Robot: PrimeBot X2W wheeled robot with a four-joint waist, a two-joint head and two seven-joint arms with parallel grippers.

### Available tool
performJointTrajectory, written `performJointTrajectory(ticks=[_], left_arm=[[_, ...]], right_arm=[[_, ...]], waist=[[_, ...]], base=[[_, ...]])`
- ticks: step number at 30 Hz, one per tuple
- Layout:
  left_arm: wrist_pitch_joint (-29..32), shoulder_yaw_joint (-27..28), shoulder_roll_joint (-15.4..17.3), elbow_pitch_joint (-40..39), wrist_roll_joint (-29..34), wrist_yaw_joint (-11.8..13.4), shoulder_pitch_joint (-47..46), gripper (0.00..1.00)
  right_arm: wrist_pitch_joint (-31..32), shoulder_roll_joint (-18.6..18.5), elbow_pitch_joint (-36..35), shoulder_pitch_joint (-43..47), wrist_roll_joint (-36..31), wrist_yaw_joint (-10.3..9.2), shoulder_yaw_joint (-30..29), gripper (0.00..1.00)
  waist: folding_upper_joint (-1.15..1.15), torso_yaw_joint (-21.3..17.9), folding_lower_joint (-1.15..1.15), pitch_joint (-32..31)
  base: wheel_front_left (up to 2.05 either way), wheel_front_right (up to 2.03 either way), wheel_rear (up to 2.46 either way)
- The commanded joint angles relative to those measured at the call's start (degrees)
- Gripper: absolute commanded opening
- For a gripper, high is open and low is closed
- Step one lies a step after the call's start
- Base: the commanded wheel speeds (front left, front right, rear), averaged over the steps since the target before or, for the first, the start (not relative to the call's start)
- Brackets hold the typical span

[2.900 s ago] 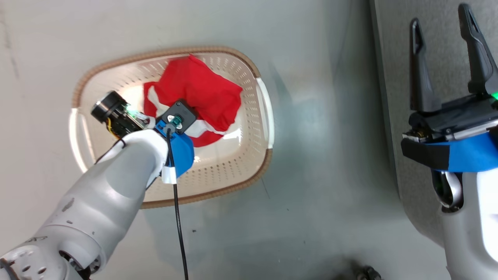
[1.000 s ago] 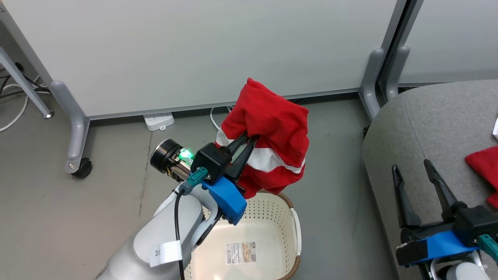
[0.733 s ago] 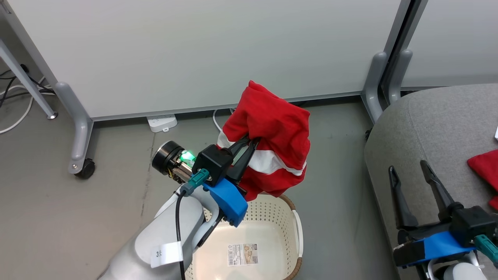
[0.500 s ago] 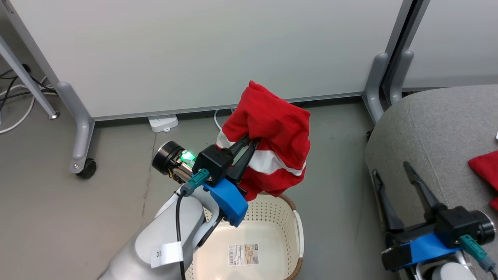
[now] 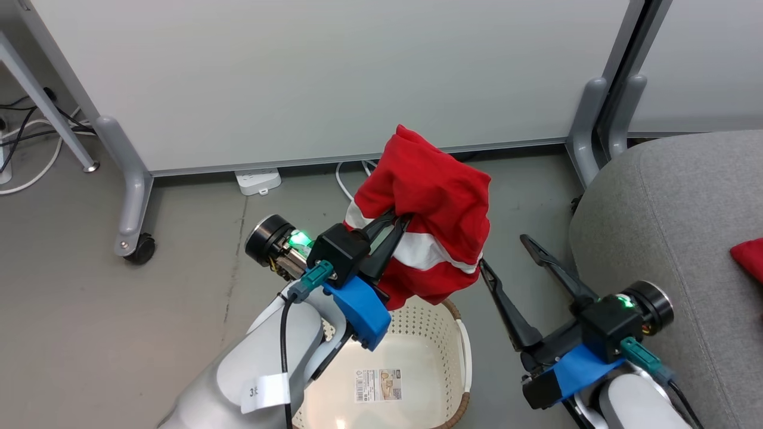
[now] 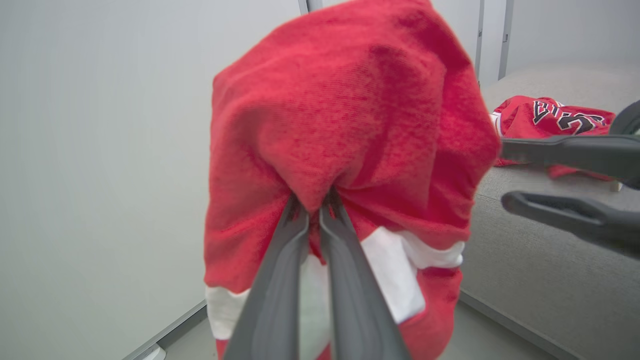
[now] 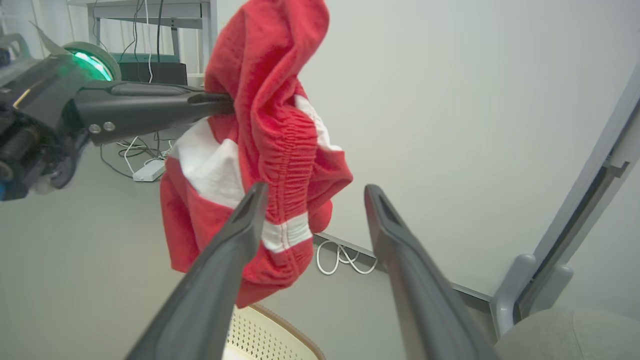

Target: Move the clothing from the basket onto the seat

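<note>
A white tag (image 5: 264, 393) on the cable (image 5: 285, 351) by the left forearm (image 5: 238, 369) is marked "3", followed by a cut-off character. A label (image 5: 379, 385) with a barcode is stuck on the floor of the basket (image 5: 464, 363); its print is too small to be read. Dark, white-edged characters (image 6: 570, 117) are printed on the red garment (image 6: 520, 115) lying on the seat (image 6: 525, 260), but they are broken by folds and cannot be read.

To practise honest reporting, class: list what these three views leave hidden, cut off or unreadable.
Basket: head view, partly hidden by the left forearm, cut by the bottom edge.
Label: head view, print too small.
Garment on the seat: head view, cut by the right edge; left wrist view, crossed by the right gripper.
Left gripper tips: left wrist view, buried in the held garment.
</note>
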Motion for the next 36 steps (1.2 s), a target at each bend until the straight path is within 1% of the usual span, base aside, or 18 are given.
performJointTrajectory(ticks=[1, 9, 15, 21, 22, 23, 36], left_arm=[[-0.28, -0.02, -0.15, -0.13, 0.23, -0.07, -0.97, 0.00], [-0.29, -1.24, -1.19, -0.32, 0.74, -0.53, -1.52, 0.00], [-0.29, -1.68, -1.84, -0.56, 1.07, -0.68, -2.05, 0.00], [-0.29, -1.82, -2.31, -0.71, 1.29, -0.97, -2.28, 0.00], [-0.29, -1.81, -2.33, -0.69, 1.30, -1.00, -2.29, 0.00], [-0.29, -1.80, -2.36, -0.68, 1.26, -1.01, -2.30, 0.00], [-0.29, -1.40, -2.35, -0.27, 1.62, -1.21, -1.87, 0.00]], right_arm=[[-0.17, -0.63, 0.71, -1.48, 0.45, 0.01, 1.42, 1.00], [-0.17, -1.82, 5.56, -7.69, 1.52, 0.01, 8.16, 1.00], [-0.17, -0.92, 9.77, -11.73, 1.83, 0.01, 9.71, 1.00], [-0.17, -0.24, 12.87, -13.64, 2.32, 0.01, 10.46, 1.00], [-0.18, -0.16, 13.24, -13.86, 2.44, 0.01, 10.56, 0.39], [-0.17, -0.06, 13.61, -13.98, 2.69, 0.01, 10.68, 0.00], [-0.17, 0.20, 14.38, -14.31, 3.40, 0.01, 11.33, 0.00]], waist=[[0.00, 0.31, 0.00, 0.18], [0.00, 1.82, 0.00, 0.88], [0.00, 2.50, 0.00, 1.49], [0.00, 2.97, 0.00, 1.88], [0.00, 3.00, 0.00, 1.89], [0.00, 3.02, 0.00, 1.89], [0.00, 2.69, 0.00, 1.55]], base=[[0.00, 0.00, 0.00], [0.00, 0.00, 0.00], [0.00, 0.00, 0.00], [0.00, 0.00, 0.00], [0.00, 0.00, 0.00], [0.00, 0.00, 0.00], [0.00, 0.00, 0.00]])
